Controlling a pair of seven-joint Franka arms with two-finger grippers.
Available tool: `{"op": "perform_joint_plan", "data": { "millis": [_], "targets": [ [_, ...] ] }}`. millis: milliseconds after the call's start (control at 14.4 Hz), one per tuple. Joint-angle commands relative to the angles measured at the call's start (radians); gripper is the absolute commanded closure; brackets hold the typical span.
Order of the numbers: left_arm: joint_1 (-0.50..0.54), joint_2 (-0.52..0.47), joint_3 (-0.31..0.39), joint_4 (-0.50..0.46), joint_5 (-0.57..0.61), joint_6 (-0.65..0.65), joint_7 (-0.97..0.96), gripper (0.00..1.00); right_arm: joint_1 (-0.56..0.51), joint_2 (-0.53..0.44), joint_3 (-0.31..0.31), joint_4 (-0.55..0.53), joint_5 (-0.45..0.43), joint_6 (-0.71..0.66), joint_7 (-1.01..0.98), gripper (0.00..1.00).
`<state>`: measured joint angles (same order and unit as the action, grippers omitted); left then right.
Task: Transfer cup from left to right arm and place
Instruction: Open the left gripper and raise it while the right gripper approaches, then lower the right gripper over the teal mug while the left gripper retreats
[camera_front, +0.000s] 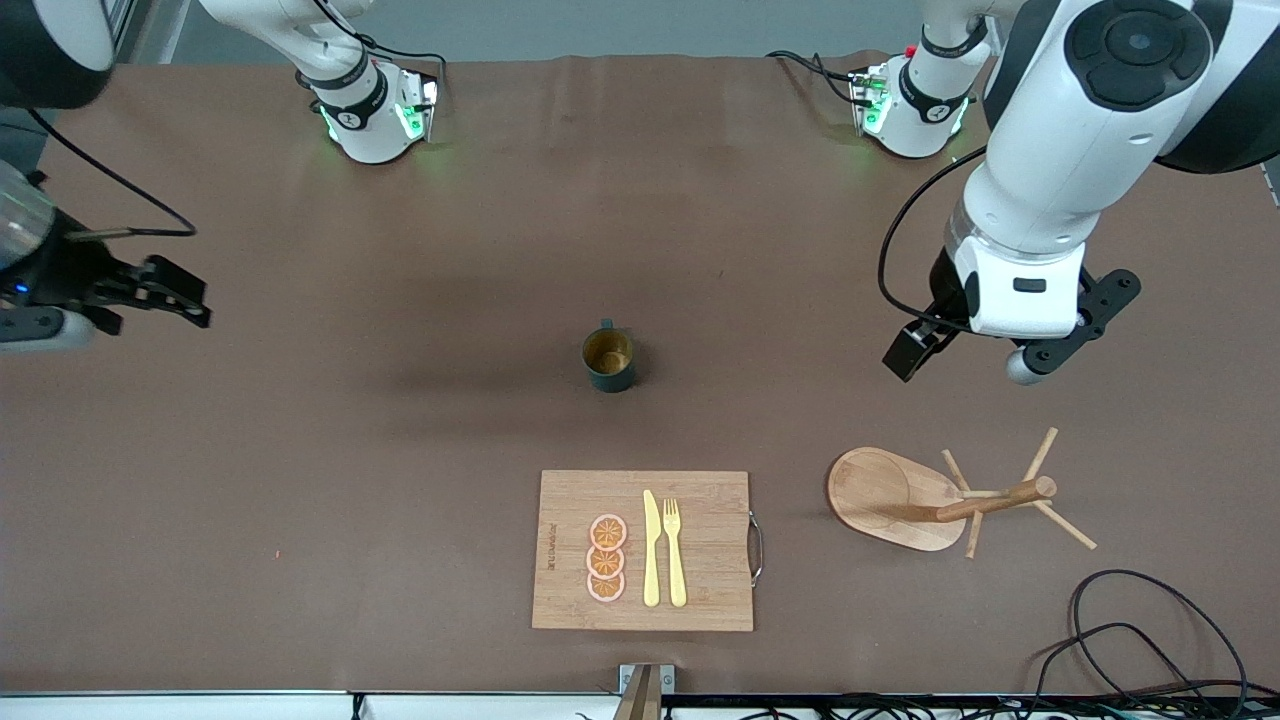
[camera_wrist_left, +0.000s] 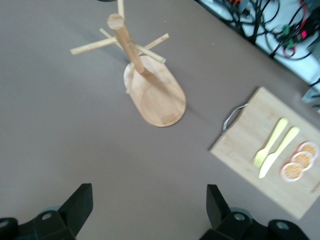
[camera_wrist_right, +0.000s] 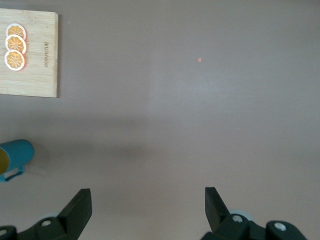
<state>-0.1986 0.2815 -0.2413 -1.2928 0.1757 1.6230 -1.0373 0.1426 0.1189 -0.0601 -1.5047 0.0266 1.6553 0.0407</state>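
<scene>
The cup (camera_front: 608, 360) stands upright mid-surface (camera_front: 400, 480) as both arms hover raised: the left tool (camera_front: 968, 360) and the right tool (camera_front: 170, 292), each near its own end, gape wide, empty.

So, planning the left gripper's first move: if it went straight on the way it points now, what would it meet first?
Probably bare table: the open left gripper points down at it, short of the wooden mug tree.

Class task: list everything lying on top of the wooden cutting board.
On the cutting board lie three orange slices, a yellow knife and a yellow fork. Nothing on it is covered.
</scene>
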Motion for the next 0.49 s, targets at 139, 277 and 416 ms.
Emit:
{"op": "perform_joint_plan", "data": {
  "millis": [139, 277, 416],
  "targets": [
    [0.100, -0.036, -0.003, 0.014, -0.010, -0.097, 0.322, 0.00, 0.153, 0.065, -0.006, -0.006, 0.012, 0.037, 0.362, 0.00],
    [0.148, -0.089, 0.010, 0.006, -0.015, -0.098, 0.539, 0.00, 0.225, 0.096, -0.006, -0.008, 0.021, 0.064, 0.546, 0.00],
    [0.163, -0.126, 0.058, -0.026, -0.060, -0.097, 0.652, 0.00, 0.285, 0.125, -0.006, -0.008, 0.047, 0.095, 0.637, 0.00]
  ]
}}
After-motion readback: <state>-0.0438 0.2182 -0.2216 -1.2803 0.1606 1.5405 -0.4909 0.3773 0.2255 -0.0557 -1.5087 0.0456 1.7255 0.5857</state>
